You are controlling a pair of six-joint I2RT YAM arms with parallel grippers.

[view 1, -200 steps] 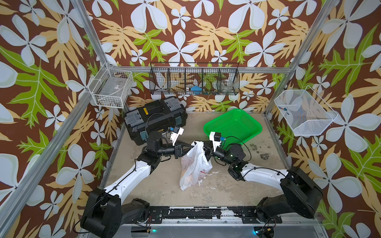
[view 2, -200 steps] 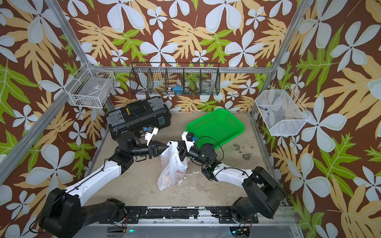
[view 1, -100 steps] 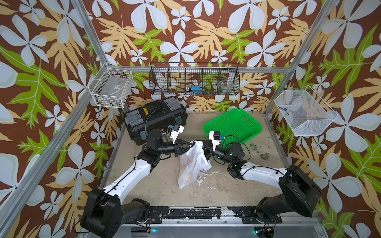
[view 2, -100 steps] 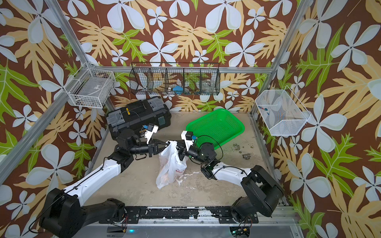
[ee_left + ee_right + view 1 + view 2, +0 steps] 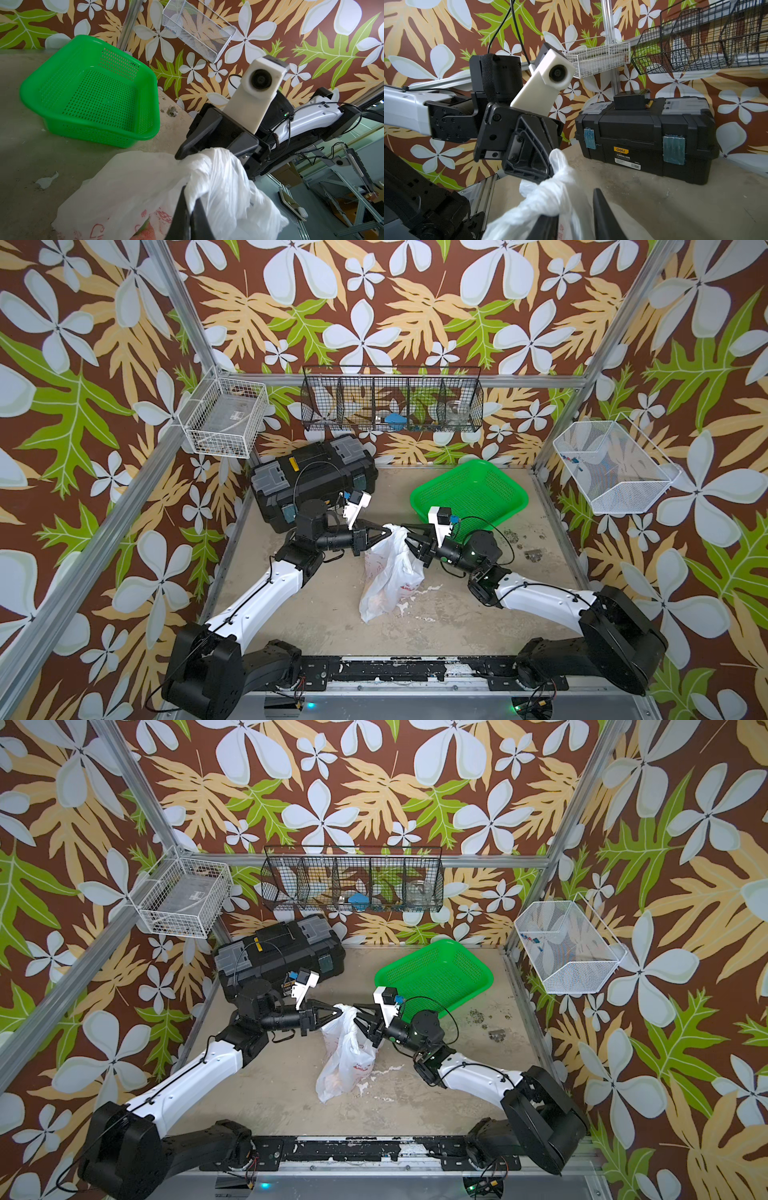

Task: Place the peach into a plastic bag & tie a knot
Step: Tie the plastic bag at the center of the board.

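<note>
The plastic bag (image 5: 390,572) (image 5: 347,1056), white with red print, hangs mid-table with its bottom on the table. The peach (image 5: 143,232) shows pink through its wall in the left wrist view. The handles are gathered into a twisted white bunch (image 5: 550,193); whether it is a tied knot I cannot tell. My left gripper (image 5: 388,534) (image 5: 190,199) is shut on the bag's top from the left. My right gripper (image 5: 409,537) (image 5: 571,205) meets it from the right. Its jaws stand apart, and the bunch lies over one finger (image 5: 546,226).
A green basket (image 5: 469,493) sits behind the right arm and a black toolbox (image 5: 311,477) behind the left. Wire baskets (image 5: 390,406) hang on the walls. Small metal bits (image 5: 532,556) and white scraps (image 5: 419,593) lie on the table.
My right gripper's jaws have come apart off the bag's top. My left gripper has closed on the bag's top. The bag hangs in about the same place.
</note>
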